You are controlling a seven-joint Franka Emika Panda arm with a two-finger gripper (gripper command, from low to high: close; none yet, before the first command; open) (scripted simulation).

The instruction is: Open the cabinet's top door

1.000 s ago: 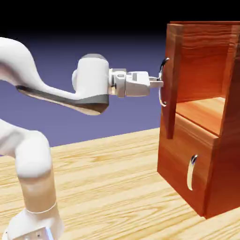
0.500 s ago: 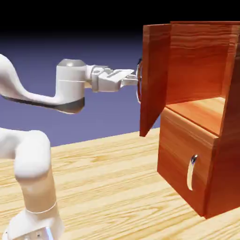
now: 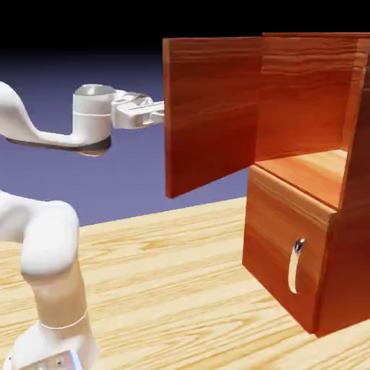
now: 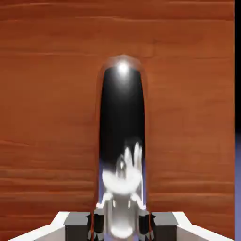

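One curved handle [image 4: 122, 113] sits between the pincer's [image 4: 121, 226] fingertips [image 4: 77, 226].

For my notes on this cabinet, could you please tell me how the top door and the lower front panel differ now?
The top door stands swung wide open, while the lower panel sits closed on the cabinet. The top door is the taller of the two; the lower panel is shorter. The gripper is at the top door's handle, whereas nothing touches the lower panel's handle. Both are reddish-brown wood with a shiny curved handle.
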